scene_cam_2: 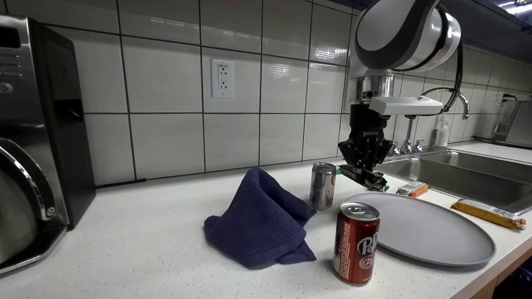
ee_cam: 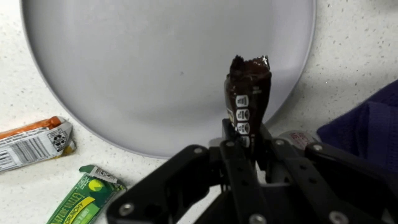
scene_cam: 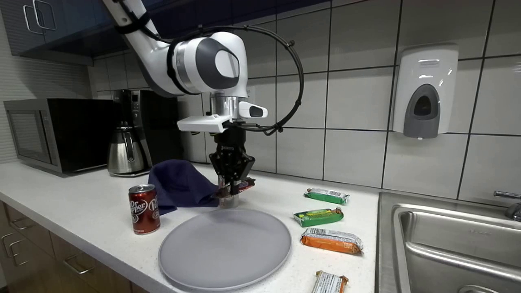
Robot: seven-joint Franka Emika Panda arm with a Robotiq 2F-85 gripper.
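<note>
I pinch a dark brown snack bar between the fingertips of my gripper, one end jutting over the gray plate. White nutrition boxes run along its wrapper, their print too small to read. In the wrist view a green granola bar reads NATURE VALLEY CRUNCHY, and an orange-and-silver bar shows a barcode. In an exterior view the name stands plain on a red Dr Pepper can. Just beside my grip stands a silver can with red letters reading RECYCLE; whether it touches the snack bar I cannot tell.

The plate's rim comes near the front edge of the white countertop, and a strip of that surface, where those two wrapped bars lie, separates plate from steel sink. A bunched purple towel rises next to the silver can. The tiled wall stands beyond my gripper; toward the front, the plate's broad face gives more room.

My arm slopes down from the upper left in an exterior view, then bends so that the gripper points straight down, the snack bar slightly tilted.
</note>
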